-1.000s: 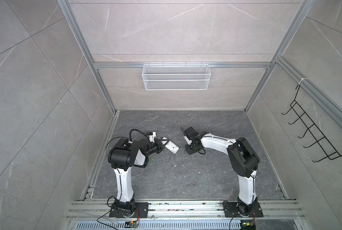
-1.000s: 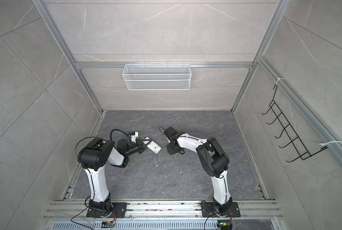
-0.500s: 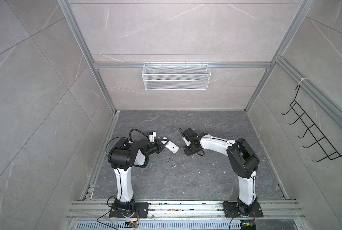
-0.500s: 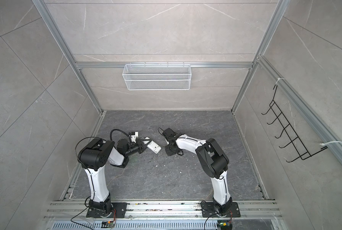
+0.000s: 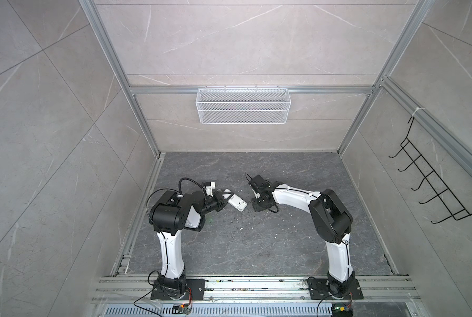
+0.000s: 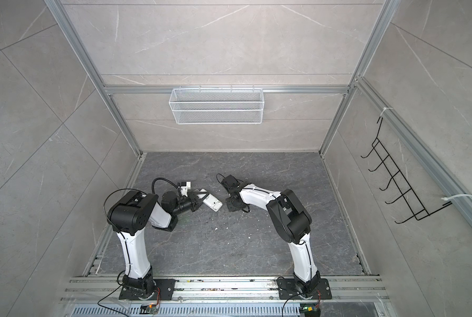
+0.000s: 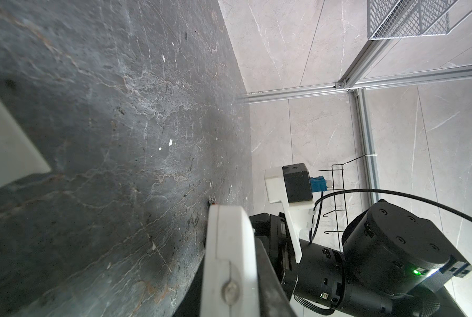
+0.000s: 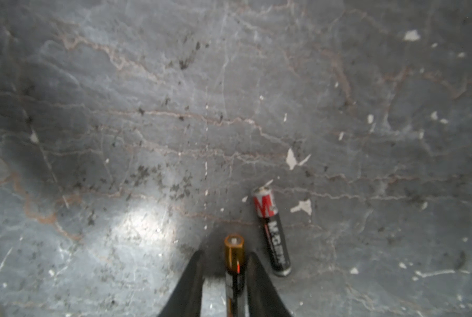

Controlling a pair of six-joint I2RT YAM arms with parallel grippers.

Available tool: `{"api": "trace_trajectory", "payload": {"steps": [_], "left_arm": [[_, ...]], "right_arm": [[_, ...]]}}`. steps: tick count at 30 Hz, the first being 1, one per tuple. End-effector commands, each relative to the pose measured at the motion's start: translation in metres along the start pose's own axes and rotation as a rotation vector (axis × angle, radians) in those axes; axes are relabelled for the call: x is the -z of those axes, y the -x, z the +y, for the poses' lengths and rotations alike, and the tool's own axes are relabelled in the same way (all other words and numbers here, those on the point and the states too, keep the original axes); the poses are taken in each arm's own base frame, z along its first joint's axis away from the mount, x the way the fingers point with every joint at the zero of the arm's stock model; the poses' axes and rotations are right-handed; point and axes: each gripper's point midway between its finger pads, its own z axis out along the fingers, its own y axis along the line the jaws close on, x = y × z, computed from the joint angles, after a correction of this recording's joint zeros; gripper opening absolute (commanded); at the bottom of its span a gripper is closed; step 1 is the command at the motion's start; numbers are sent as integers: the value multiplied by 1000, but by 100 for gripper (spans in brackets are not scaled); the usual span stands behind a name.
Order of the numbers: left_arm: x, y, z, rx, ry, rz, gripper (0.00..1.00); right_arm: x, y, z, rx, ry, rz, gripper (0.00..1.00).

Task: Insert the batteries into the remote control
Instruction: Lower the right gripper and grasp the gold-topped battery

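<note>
The white remote control (image 5: 236, 202) (image 6: 212, 203) is tilted off the floor, and my left gripper (image 5: 224, 198) is shut on its near end. The left wrist view shows its thin edge (image 7: 229, 260) clamped against a dark finger (image 7: 269, 277). In the right wrist view two batteries lie side by side on the dark floor. The gold-tipped one (image 8: 233, 255) is between the fingers of my right gripper (image 8: 226, 254), which is open with a gap on one side. The black and red battery (image 8: 272, 233) lies just outside one finger. In both top views the right gripper (image 5: 249, 178) (image 6: 219, 177) is low over the floor, right of the remote.
A white wire basket (image 5: 243, 105) hangs on the back wall and a black hook rack (image 5: 435, 186) on the right wall. White specks (image 5: 241, 221) dot the grey floor. A blurred white shape (image 7: 4, 142) fills one edge of the left wrist view.
My right gripper has shifted a little to the left over the floor and its jaws have narrowed. The left arm and the remote control have not moved.
</note>
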Motion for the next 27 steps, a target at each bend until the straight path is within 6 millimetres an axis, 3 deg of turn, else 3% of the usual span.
{"api": "trace_trajectory", "payload": {"steps": [1, 27], "left_arm": [[2, 6, -17, -54, -49, -15, 0], [2, 6, -16, -48, -47, -15, 0]], "right_arm": [[-28, -31, -2, -15, -15, 108, 23], [-8, -39, -3, -6, -34, 62, 28]]}}
